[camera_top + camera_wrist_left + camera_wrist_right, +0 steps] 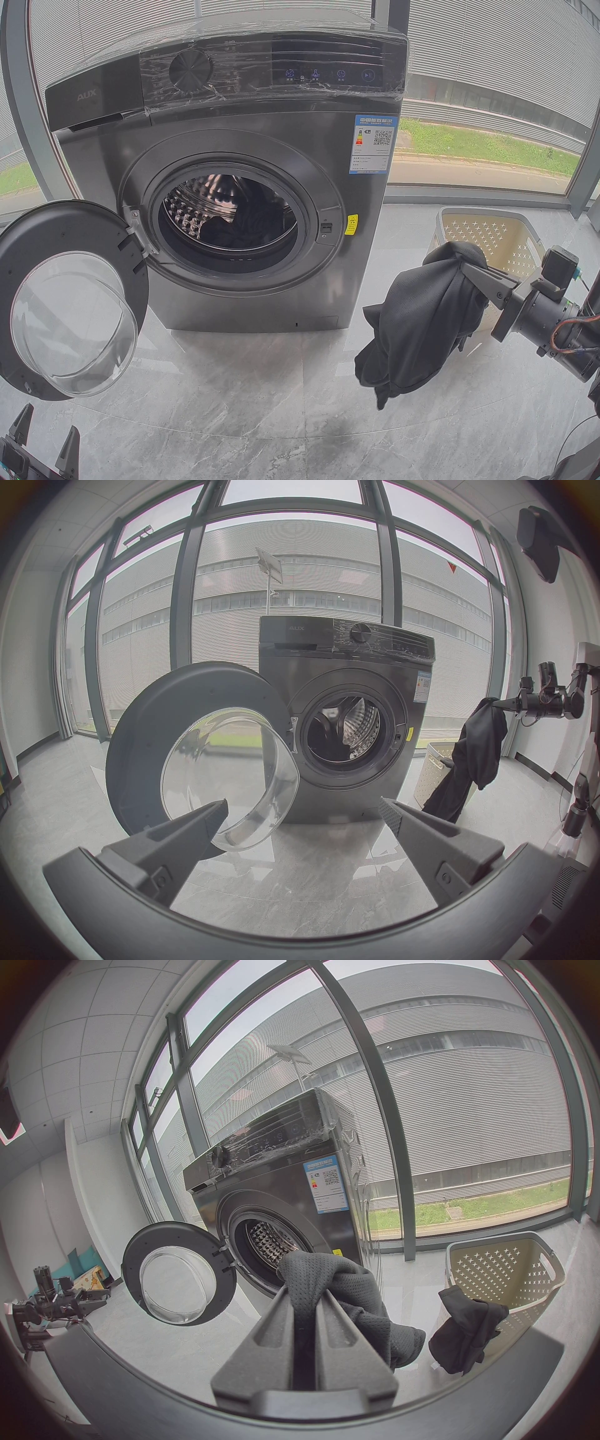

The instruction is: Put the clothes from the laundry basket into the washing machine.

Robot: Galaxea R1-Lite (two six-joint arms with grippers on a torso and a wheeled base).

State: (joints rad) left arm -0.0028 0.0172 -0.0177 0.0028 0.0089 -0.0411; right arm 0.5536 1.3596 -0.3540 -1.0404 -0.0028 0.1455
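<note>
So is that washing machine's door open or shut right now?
Open. The door is swung out beside the washing machine, and its drum shows, with dark cloth inside.

Head above, wrists apparently farther, sharing washing machine [250, 134]

The washing machine [362, 269] is satin grey metal, crinkly glossy film [262, 69] up top, shiny dimpled steel drum [206, 200]. The garment [425, 319] is matt dark knit cloth, laundry basket [500, 240] perforated beige plastic, floor [250, 400] glossy marble-look tile.
</note>
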